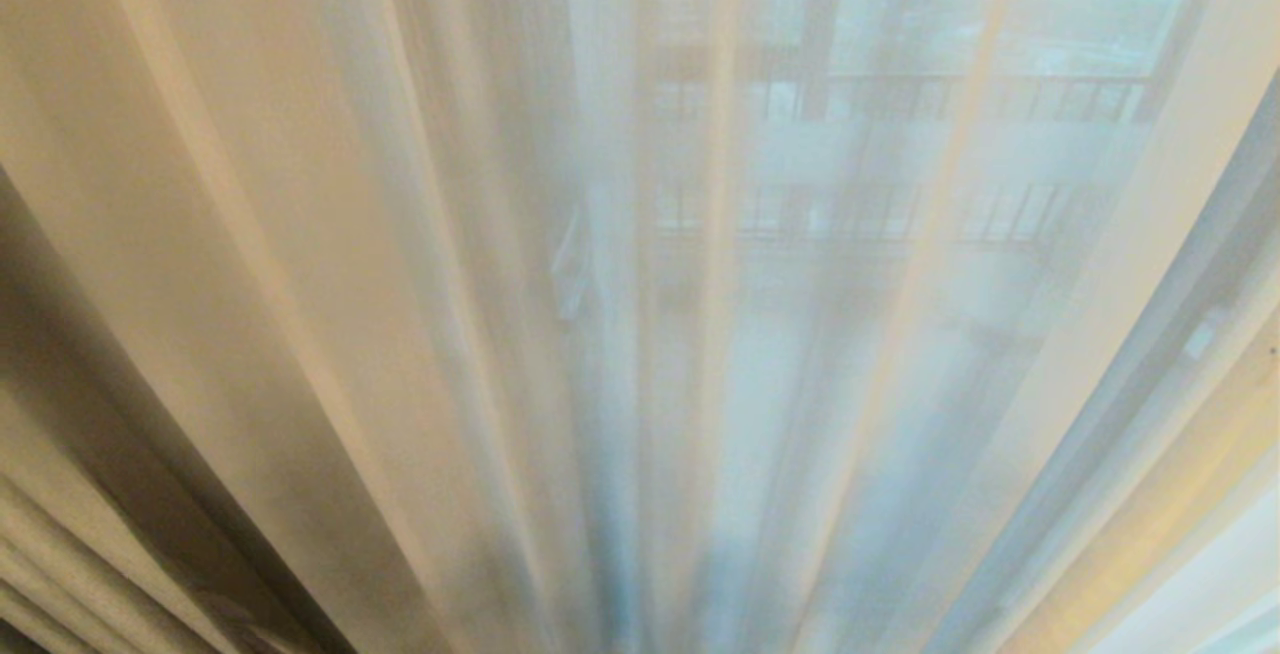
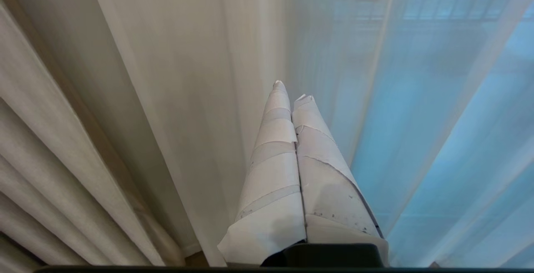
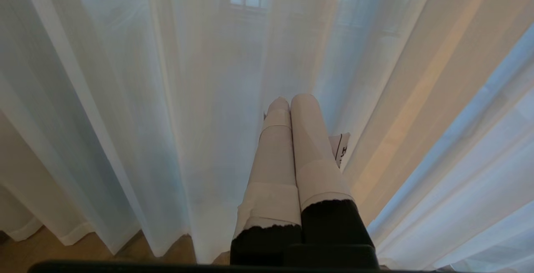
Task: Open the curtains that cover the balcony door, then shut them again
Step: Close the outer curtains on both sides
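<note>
- At far left hang the heavy drapes [image 1: 60,534], bunched in pale beige folds.
- Beside them the thin white sheers [image 1: 420,334] spread across the whole view, drawn shut over the balcony door [image 1: 820,24], whose dark frame shows dimly through the cloth with a railing [image 1: 980,94] behind it.
- The left tool [image 2: 292,91] points straight at the sheers near the drapes' edge, its taped fingers [image 2: 275,156] pressed together, holding nothing.
- The right tool [image 3: 294,99] points the same way at the sheers further right, fingers likewise closed tight and empty, above the wooden floor [image 3: 37,252].
</note>
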